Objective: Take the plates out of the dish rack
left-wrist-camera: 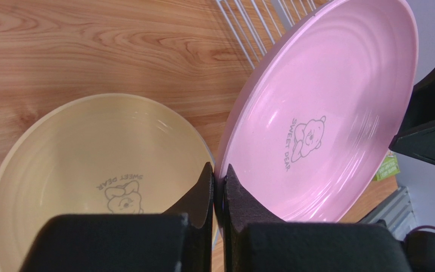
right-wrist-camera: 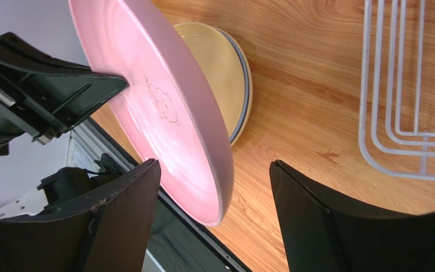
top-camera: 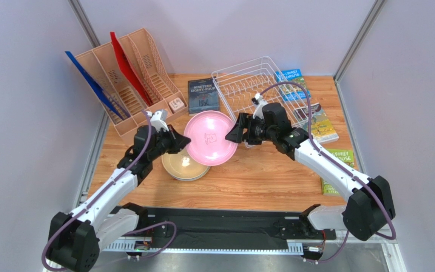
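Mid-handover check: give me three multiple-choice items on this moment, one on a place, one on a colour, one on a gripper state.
1. Where does the stack of plates sit?
A. In the dish rack
B. On the table
C. On the books

2. What colour is the stack's top plate?
A. Light blue
B. Pale yellow
C. Pink

3. Which gripper is clamped on the pink plate?
A. The left gripper
B. The right gripper
C. Neither

Answers:
1 B: the stack rests on bare wood, apart from the rack behind it.
2 B: the left wrist view shows a pale yellow face uppermost; a blue rim peeks out below it in the right wrist view.
3 A: the left fingers pinch the rim, while the right fingers stand wide apart around the opposite edge.
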`<action>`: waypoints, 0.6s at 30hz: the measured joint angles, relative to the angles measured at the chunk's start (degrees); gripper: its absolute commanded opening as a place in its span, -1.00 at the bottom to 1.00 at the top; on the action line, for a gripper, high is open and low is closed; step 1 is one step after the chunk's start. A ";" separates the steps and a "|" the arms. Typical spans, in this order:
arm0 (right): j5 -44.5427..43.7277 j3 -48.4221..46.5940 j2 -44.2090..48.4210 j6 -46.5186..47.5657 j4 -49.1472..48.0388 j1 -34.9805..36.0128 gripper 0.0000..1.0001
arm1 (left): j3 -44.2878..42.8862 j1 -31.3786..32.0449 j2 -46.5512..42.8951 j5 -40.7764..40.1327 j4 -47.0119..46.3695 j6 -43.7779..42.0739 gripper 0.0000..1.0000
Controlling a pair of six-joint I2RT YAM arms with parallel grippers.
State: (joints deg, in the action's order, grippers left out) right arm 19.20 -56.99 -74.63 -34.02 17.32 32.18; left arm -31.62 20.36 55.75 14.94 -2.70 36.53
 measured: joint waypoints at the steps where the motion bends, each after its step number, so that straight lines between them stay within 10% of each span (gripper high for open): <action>1: -0.55 -0.09 -0.22 0.22 0.33 0.00 0.54 | 0.00 0.00 -0.37 -0.42 0.46 -0.04 -1.00; 18: -14.60 -2.45 2.73 6.19 8.79 0.00 0.57 | 1.90 0.17 -9.92 -25.20 21.53 -0.74 -1.00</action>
State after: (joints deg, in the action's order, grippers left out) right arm 4.60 -59.44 -71.90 -27.83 26.11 32.18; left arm -29.71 20.53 45.82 -10.26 18.83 35.79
